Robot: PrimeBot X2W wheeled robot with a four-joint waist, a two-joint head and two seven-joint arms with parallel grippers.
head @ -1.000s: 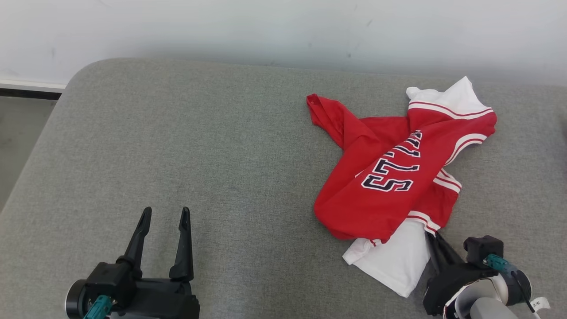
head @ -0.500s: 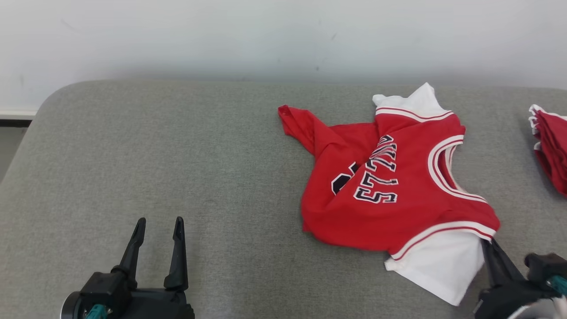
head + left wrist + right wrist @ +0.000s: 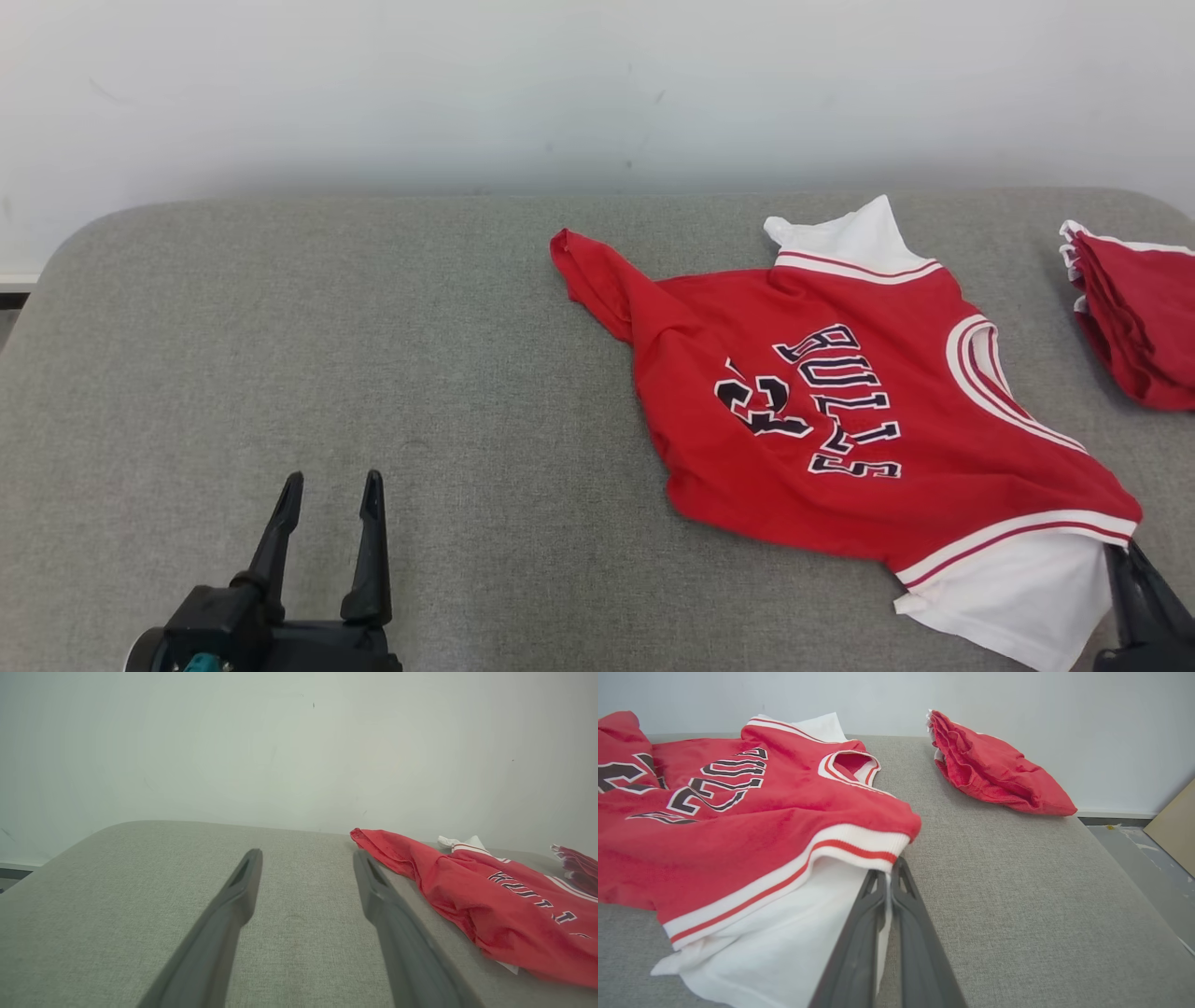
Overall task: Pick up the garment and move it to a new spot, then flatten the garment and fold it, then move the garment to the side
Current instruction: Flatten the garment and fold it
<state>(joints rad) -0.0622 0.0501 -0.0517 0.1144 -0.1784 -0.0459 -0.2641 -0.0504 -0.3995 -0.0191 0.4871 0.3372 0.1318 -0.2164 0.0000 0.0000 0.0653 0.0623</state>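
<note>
Right gripper [image 3: 888, 873] pinched on white edge of jersey [image 3: 840, 411], probably to pull it flat; left gripper [image 3: 333, 478] spread, parked over worktop [image 3: 373, 327].

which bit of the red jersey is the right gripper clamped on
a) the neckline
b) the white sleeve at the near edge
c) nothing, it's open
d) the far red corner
b: in the right wrist view the right gripper is shut on the edge of the white sleeve of the jersey, just below the striped band.
</note>
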